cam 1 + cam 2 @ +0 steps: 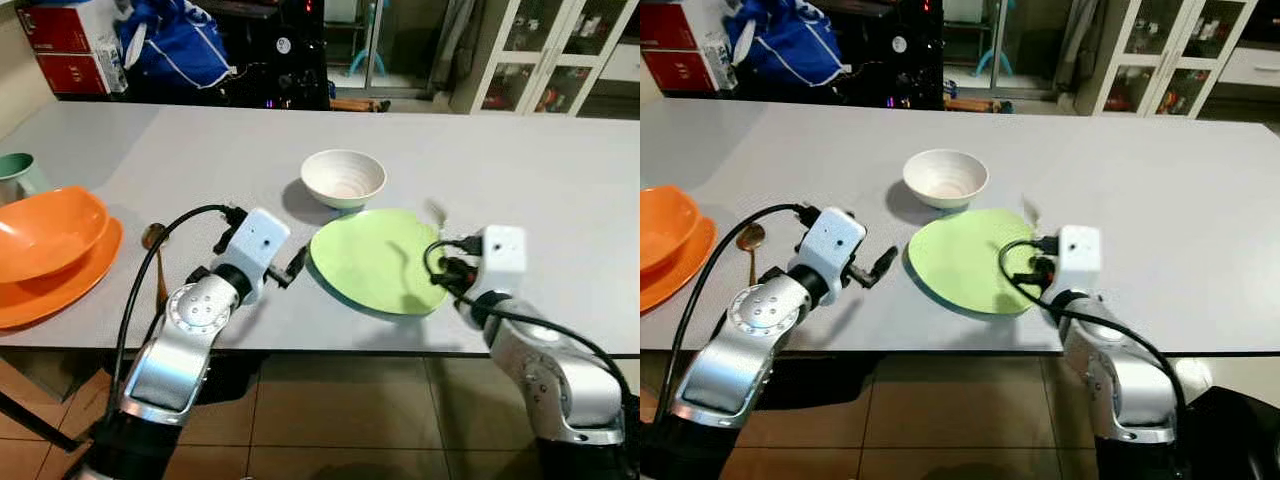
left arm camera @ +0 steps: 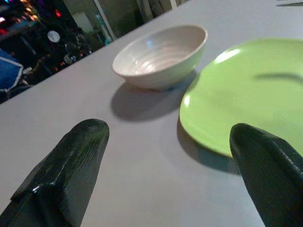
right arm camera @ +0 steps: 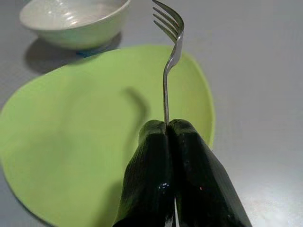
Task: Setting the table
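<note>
A flat light-green plate (image 1: 372, 262) lies near the table's front edge, with a white bowl (image 1: 343, 177) just behind it. My right gripper (image 3: 166, 125) is shut on the handle of a metal fork (image 3: 166, 75). It holds the fork over the plate's right side, tines pointing away toward the bowl. My left gripper (image 2: 166, 127) stands open and holds nothing. It hovers low over the table just left of the plate (image 2: 246, 90), facing the bowl (image 2: 158, 56).
At the left edge of the grey table (image 1: 540, 180), an orange bowl (image 1: 45, 230) sits on an orange plate (image 1: 60, 288), with a green mug (image 1: 14, 176) behind. A brown spoon (image 1: 156, 243) lies left of my left arm. Cabinets and boxes stand beyond the table.
</note>
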Available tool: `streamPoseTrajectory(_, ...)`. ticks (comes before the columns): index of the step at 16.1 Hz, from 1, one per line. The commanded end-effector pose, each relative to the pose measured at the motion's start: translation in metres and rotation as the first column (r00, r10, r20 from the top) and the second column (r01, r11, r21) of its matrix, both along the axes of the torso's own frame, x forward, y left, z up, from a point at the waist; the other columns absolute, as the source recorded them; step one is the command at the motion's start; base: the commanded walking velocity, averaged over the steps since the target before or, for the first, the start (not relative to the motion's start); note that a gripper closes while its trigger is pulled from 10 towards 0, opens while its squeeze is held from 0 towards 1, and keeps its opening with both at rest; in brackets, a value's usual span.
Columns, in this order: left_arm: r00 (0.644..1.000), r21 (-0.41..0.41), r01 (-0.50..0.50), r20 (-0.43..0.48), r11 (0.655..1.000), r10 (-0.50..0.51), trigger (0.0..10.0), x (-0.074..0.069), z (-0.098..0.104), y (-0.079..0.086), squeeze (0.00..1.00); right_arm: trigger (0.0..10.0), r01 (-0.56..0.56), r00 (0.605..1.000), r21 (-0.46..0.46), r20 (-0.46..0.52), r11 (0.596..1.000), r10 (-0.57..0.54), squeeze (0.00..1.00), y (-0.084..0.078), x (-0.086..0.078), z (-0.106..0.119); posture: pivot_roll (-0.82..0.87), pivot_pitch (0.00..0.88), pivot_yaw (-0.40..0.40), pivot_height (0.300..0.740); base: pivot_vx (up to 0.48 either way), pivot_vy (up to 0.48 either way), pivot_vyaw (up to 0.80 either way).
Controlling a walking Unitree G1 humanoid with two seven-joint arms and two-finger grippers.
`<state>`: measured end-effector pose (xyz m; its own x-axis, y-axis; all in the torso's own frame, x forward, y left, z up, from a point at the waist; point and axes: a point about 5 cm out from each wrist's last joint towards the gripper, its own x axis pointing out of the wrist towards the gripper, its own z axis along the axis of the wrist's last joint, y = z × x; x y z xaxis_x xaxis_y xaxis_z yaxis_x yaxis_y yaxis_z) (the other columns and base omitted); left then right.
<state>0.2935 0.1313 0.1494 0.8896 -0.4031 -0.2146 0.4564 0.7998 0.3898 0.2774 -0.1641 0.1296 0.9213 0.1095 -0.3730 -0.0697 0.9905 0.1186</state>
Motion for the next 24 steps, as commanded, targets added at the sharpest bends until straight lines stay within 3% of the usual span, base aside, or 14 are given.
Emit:
streamPoseTrajectory(1,1.000,0.013,0.019,-0.016,1.000,-0.019,10.0,-0.003,0.000,0.000,0.00,10.0,-0.018,1.000,0.003,0.013,1.000,0.018,0.00,0.001,-0.001,0.003,-0.10,0.000,0.003,0.740,0.000,0.000,0.00)
streamPoseTrajectory(6,0.994,0.016,0.090,-0.065,0.996,-0.089,10.0,-0.014,-0.008,-0.008,0.00,10.0,-0.023,1.000,0.045,-0.001,0.999,0.023,0.00,0.004,0.000,-0.007,-0.09,0.000,0.001,0.740,0.000,0.000,0.00)
streamPoseTrajectory(18,0.985,-0.008,0.106,-0.133,0.994,-0.106,10.0,-0.035,-0.014,-0.010,0.00,10.0,-0.062,0.997,0.074,-0.047,0.995,0.066,0.00,0.004,0.017,-0.023,-0.08,0.000,-0.004,0.740,0.000,0.000,0.00)
streamPoseTrajectory(24,0.978,-0.012,0.128,-0.162,0.992,-0.129,10.0,-0.043,-0.015,-0.011,0.00,10.0,-0.011,1.000,0.067,-0.018,0.998,0.013,0.00,0.003,0.030,-0.025,-0.07,0.000,0.003,0.740,0.000,0.000,0.00)
